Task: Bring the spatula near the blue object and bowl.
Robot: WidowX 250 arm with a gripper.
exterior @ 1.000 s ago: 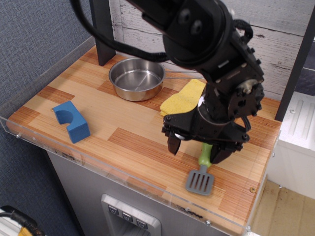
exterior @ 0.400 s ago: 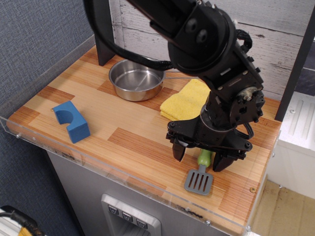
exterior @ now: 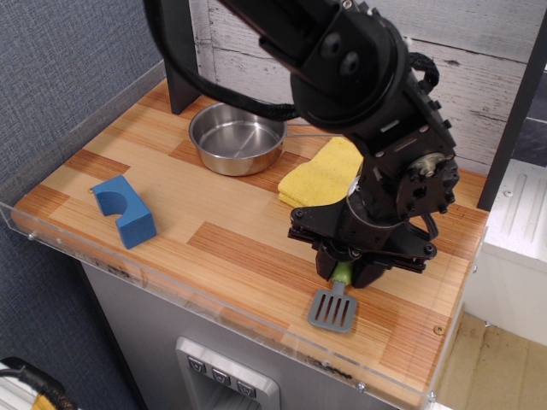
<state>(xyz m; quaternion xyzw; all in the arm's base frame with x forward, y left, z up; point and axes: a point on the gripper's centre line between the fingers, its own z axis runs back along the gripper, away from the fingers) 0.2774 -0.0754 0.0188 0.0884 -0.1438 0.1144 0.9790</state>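
Note:
The spatula (exterior: 333, 306) lies near the table's front right edge, its grey slotted blade toward the front and its light-green handle running back under the gripper. My black gripper (exterior: 346, 270) is shut on the spatula's handle, right down at the table. The blue object (exterior: 125, 209), a chunky block with a half-round notch, sits at the front left. The shiny steel bowl (exterior: 237, 137) stands at the back, its thin wire handle pointing right. Both are far to the left of the gripper.
A yellow folded cloth (exterior: 320, 175) lies between the bowl and the gripper, partly hidden by the arm. A clear plastic rim (exterior: 214, 295) runs along the table's front edge. A dark post (exterior: 175, 51) stands at the back left.
The gripper has come down and its fingers have closed on the green handle. The spatula's blade has shifted a little to the left.

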